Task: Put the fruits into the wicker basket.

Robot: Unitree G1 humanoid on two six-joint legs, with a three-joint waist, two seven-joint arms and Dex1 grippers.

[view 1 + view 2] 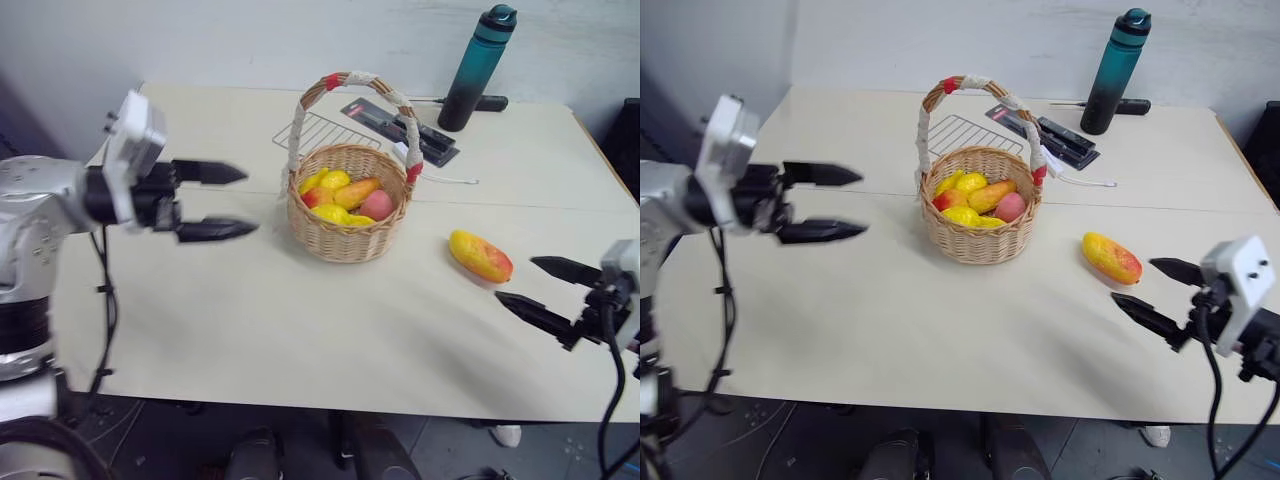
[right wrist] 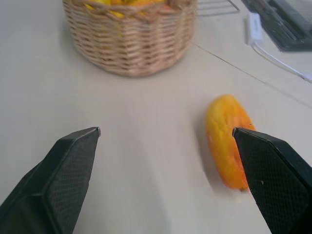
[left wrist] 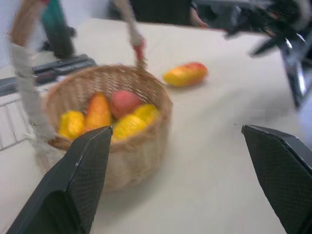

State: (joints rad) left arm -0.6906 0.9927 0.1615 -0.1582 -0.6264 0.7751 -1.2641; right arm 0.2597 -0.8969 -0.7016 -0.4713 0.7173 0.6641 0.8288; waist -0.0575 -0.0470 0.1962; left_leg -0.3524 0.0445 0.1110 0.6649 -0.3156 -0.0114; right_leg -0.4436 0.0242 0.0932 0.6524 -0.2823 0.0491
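the round tan woven wicker basket (image 1: 345,215) with its tall arched handle wrapped in white cord and red bands stands near the middle of the pale cream table (image 1: 250,320). inside it lies a heap of glossy toy fruits (image 1: 343,197) — yellow ones, an elongated orange one and a pinkish-red round one, all below the rim. one more fruit, an elongated yellow mango-like piece with an orange-red blush (image 1: 480,256), lies on the bare tabletop to the right of the basket, apart from it.

the right gripper (image 1: 548,288) hovers just beside that mango on its right, its two black fingers spread wide and holding nothing; in the right wrist view the mango (image 2: 228,139) sits close to one finger, not between the two. the left gripper (image 1: 222,201) hangs over the table to the left of the basket, fingers pointing toward it — also spread wide and empty.

behind the basket lie a small wire rack (image 1: 325,131), a flat black-and-grey packaged tool (image 1: 400,130) with a thin white cable (image 1: 445,179) beside it, and at the far edge a tall teal and black water bottle (image 1: 476,68) stands upright.
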